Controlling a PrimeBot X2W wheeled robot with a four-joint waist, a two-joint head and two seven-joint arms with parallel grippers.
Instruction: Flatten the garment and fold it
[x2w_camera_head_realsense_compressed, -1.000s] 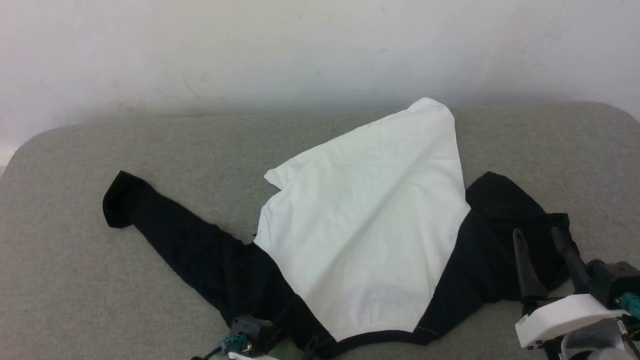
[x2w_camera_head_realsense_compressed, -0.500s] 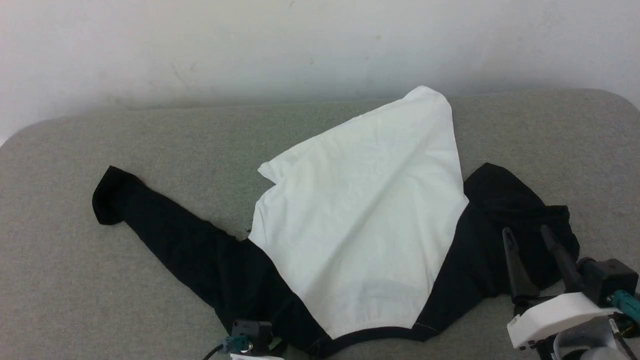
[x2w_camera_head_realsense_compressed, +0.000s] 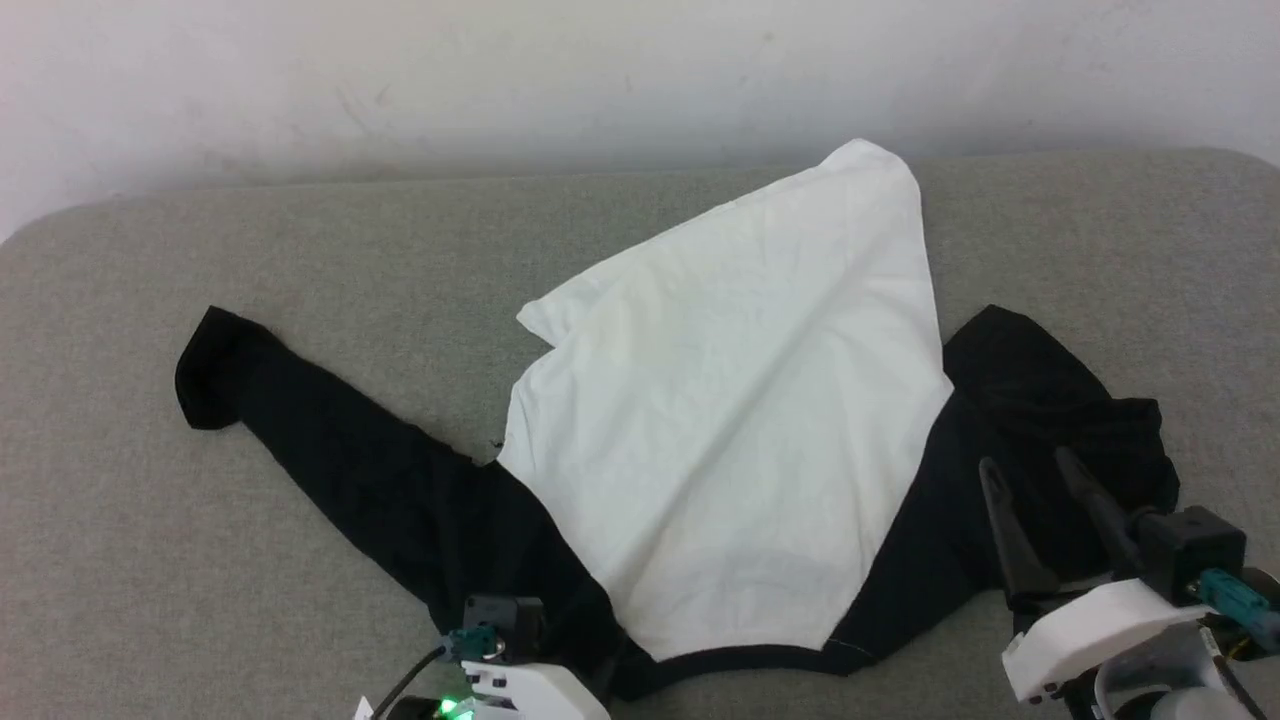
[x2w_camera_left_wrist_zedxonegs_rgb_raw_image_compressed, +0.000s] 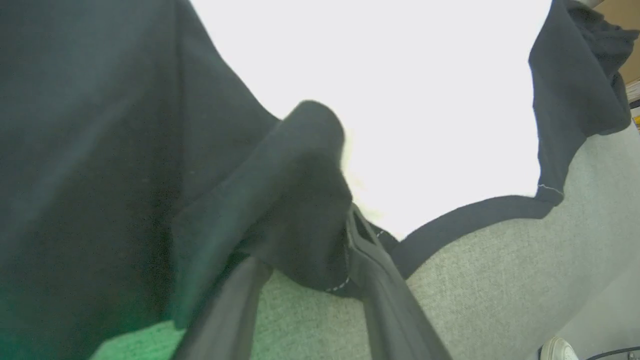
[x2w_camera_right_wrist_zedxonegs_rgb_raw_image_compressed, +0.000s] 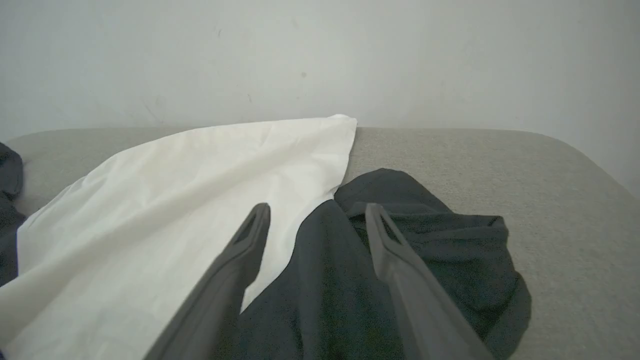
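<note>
Fingers (x2w_camera_left_wrist_zedxonegs_rgb_raw_image_compressed: 385, 300), left gripper (x2w_camera_left_wrist_zedxonegs_rgb_raw_image_compressed: 310, 240): straddled, spread, neck fold of soft white black-sleeved shirt (x2w_camera_head_realsense_compressed: 740, 400), likely for flattening tug | right gripper (x2w_camera_head_realsense_compressed: 1027, 460): hovered spread.

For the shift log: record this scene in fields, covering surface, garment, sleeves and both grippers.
surface: grey cushion, pale wall behind
garment: spread out, white body creased, one far corner turned over, neck trim nearest the robot
left sleeve: stretched out
right sleeve: bunched
left gripper: open, black fold by the neck trim between its fingers
right gripper: open, over the right sleeve
task: not yet flat, no fold made
</note>
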